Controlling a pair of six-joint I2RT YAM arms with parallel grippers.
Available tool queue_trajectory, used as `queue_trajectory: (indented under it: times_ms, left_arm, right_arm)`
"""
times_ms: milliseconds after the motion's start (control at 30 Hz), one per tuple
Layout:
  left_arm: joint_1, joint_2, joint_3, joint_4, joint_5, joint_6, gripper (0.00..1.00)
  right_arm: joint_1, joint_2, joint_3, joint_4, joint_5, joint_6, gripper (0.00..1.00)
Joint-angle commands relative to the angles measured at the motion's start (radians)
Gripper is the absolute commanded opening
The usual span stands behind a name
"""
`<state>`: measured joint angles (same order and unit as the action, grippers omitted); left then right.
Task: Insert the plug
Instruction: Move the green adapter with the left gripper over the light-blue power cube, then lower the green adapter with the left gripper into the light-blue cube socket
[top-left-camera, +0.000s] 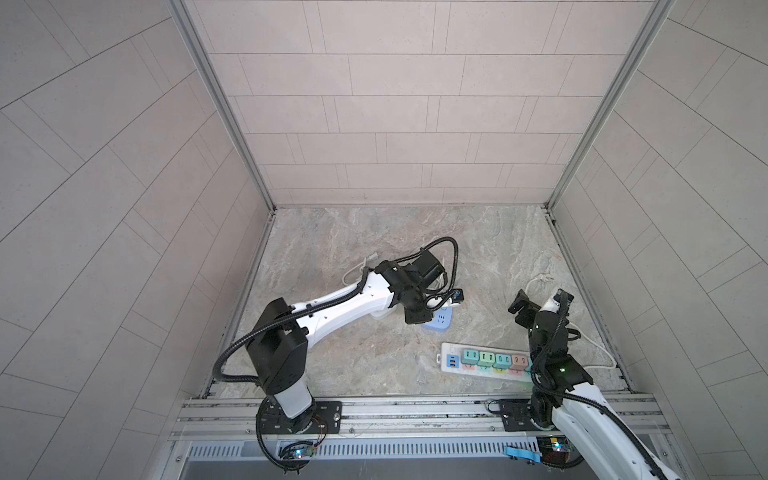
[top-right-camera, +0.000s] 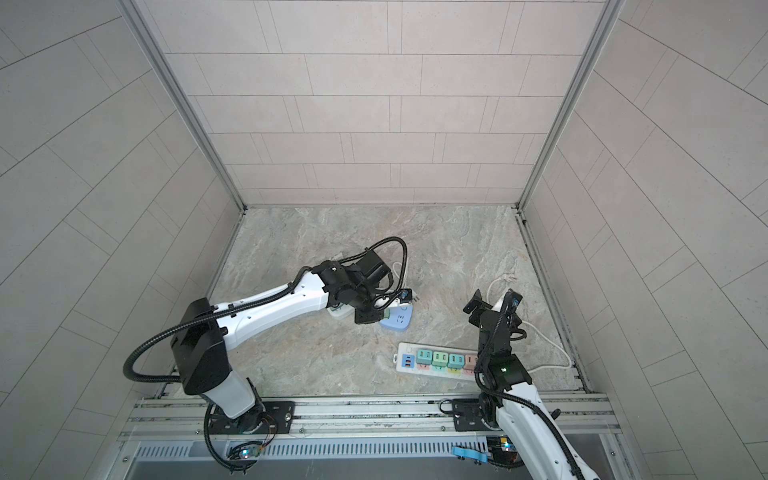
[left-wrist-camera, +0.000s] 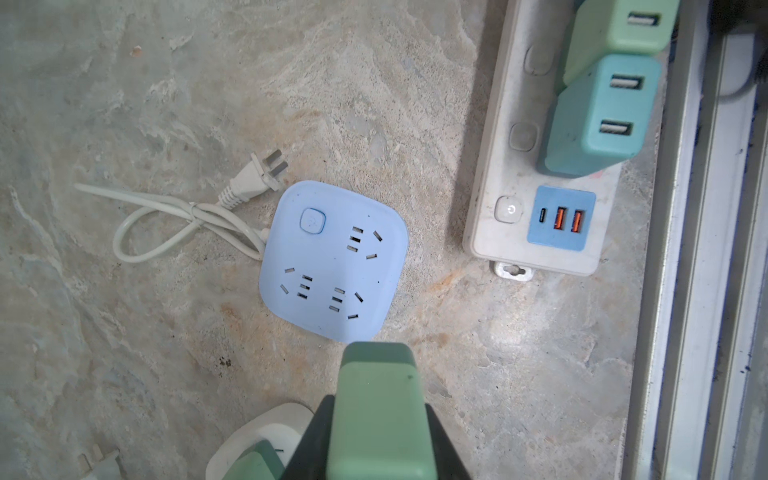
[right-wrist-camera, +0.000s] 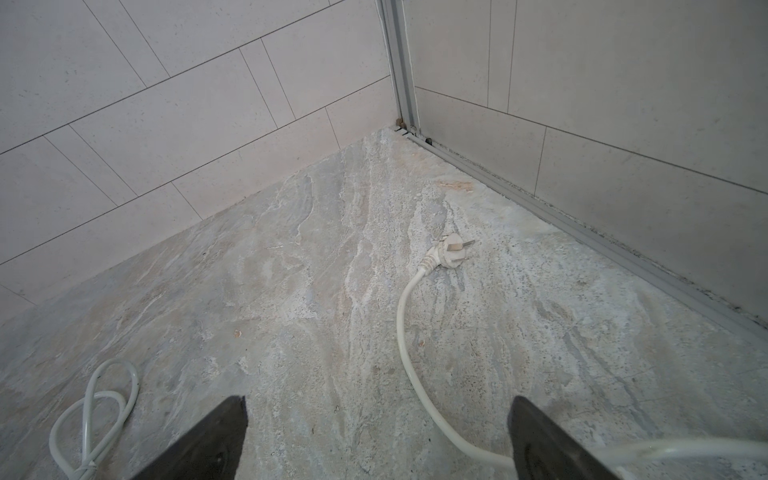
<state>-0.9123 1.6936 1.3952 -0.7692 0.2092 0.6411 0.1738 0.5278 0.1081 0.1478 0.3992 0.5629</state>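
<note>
Top views: the left gripper (top-left-camera: 415, 319) is hanging low just beside the blue socket (top-left-camera: 438, 325), probably for lining up; what it is carrying is hiding beneath it. The right gripper (top-right-camera: 475, 305) is waiting well apart, near the strip (top-right-camera: 434, 361).
Left wrist: the jaws are clamping narrow on the green plug (left-wrist-camera: 376, 374), which is hovering at the socket's edge, not yet over any slots. Only this view is showing the slots and the grip.
Right wrist: the fingers (right-wrist-camera: 199, 440) are standing wide with nothing between them; a white cord (right-wrist-camera: 409, 332) is lying ahead, untouched. Only here the opening is showing clearly.
</note>
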Motion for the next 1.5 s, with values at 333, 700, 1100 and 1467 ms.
queue_trajectory:
  times_ms: [333, 700, 1100, 1467]
  left_arm:
    - [-0.005, 0.226, 0.254, -0.193, 0.046, 0.259, 0.0]
    - [-0.014, 0.309, 0.294, -0.204, 0.077, 0.337, 0.0]
    - [-0.026, 0.381, 0.357, -0.156, 0.051, 0.347, 0.0]
    - [-0.025, 0.442, 0.406, -0.191, 0.006, 0.359, 0.0]
  right_arm:
    - [-0.002, 0.047, 0.044, 0.027, 0.0, 0.012, 1.0]
    - [-0.002, 0.055, 0.047, 0.03, 0.001, 0.012, 1.0]
    - [-0.001, 0.055, 0.048, 0.027, 0.0, 0.012, 1.0]
    - [-0.002, 0.054, 0.047, 0.027, 0.0, 0.012, 1.0]
